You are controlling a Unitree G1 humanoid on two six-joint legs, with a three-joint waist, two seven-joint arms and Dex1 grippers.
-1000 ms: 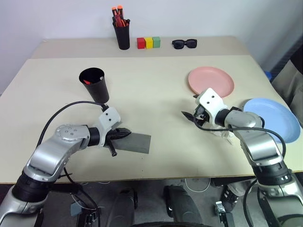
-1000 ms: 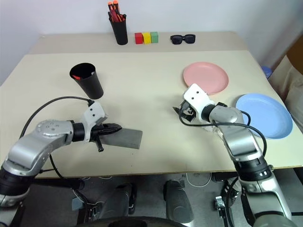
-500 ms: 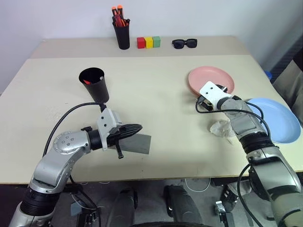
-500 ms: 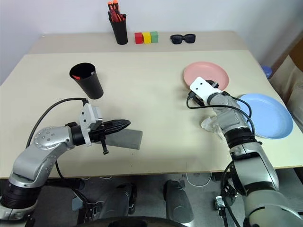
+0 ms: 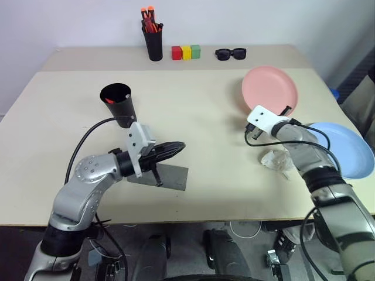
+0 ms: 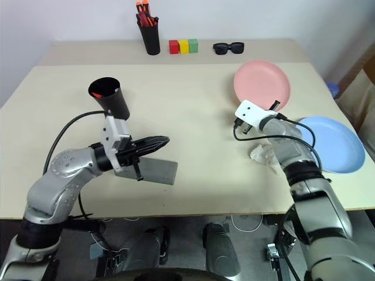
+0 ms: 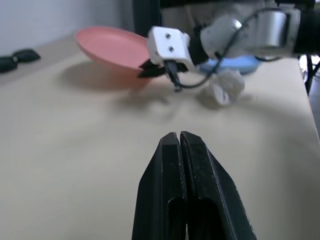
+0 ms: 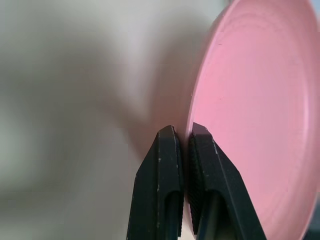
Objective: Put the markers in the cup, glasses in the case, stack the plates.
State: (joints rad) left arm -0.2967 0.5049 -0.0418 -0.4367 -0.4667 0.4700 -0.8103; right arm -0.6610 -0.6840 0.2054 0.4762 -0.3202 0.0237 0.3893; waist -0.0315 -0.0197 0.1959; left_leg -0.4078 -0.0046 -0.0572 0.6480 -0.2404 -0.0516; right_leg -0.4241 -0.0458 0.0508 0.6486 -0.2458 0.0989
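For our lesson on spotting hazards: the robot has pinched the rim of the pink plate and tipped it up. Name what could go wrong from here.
1. The right gripper grips the round salmon-pink plate only at its edge, so the tilted plate could slip out.
2. A crumpled white scrap lies beside the round light-blue plate; the carry may drag it.
3. The shut left gripper hovers above the grey rectangular case and could knock it.

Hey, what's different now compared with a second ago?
The right hand swung from near the table's middle to the pink plate, closed on its near rim and tipped it up off the table. The left hand, shut and empty, rose above the grey case. The blue plate, black cup and sunglasses stayed put.
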